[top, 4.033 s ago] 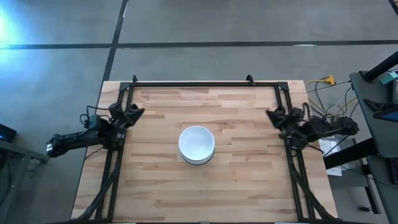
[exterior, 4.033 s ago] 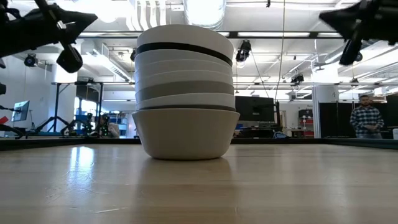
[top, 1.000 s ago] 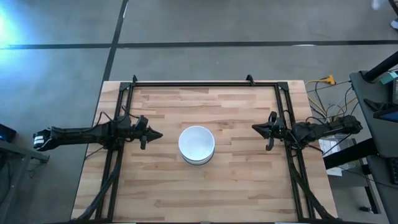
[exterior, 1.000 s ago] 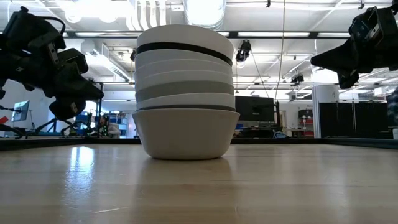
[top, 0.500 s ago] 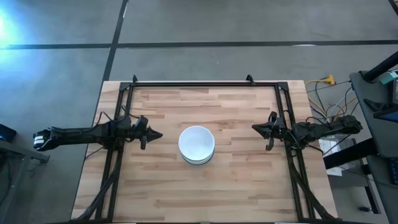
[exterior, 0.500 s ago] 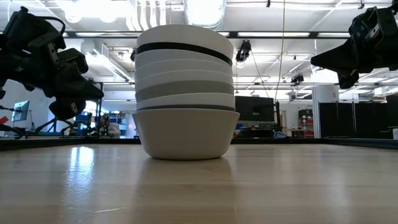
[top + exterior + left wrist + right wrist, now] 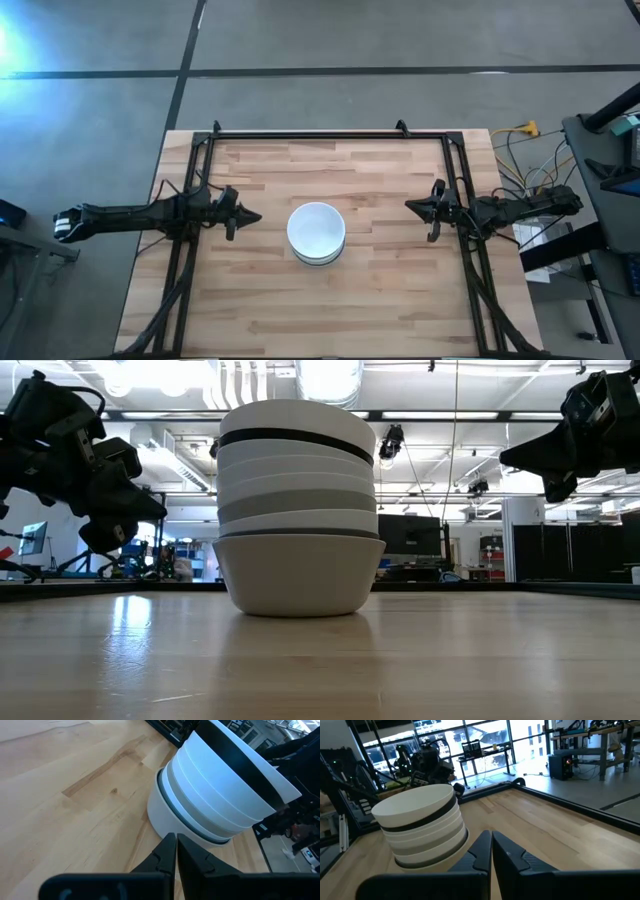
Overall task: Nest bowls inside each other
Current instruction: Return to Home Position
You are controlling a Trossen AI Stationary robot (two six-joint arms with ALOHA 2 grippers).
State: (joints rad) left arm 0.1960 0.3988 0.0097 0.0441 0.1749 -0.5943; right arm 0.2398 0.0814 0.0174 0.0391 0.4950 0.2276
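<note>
**Desk:** What is sitting on the worktop (image 7: 380,300)?

**Photographer:** The bowls (image 7: 317,233) are standing nested in a single stack at the middle of the wooden worktop, well clear of all four edges. From above, the top white bowl is showing, with the edges of lower bowls peeking out below it.

**Desk:** And from the side?

**Photographer:** At table height the bowls (image 7: 298,510) are showing a pale bowl at the bottom and a thin dark rim just above it. White and grey bands are rising from there to a black band near the top, with a white bowl crowning the lot. I cannot tell exactly how many are lying inside.

**Desk:** Where are the arms?

**Photographer:** The left gripper (image 7: 250,216) is hanging over the worktop's left side, just inside the black frame (image 7: 310,134) that is running along the far and side edges. Its fingers are pressed together on nothing and pointing at the stack — apart from it and lifted off the wood. The right gripper (image 7: 412,207) is facing it from near the right edge, its fingers likewise closed and empty, also clear of the bowls.

**Desk:** Anything from the wrist cameras?

**Photographer:** Each one is looking along its own joined fingers toward the stack — the left gripper (image 7: 176,836) from close in, the right gripper (image 7: 490,834) from a little farther off. In both, the black band is showing just under the top bowl.
</note>
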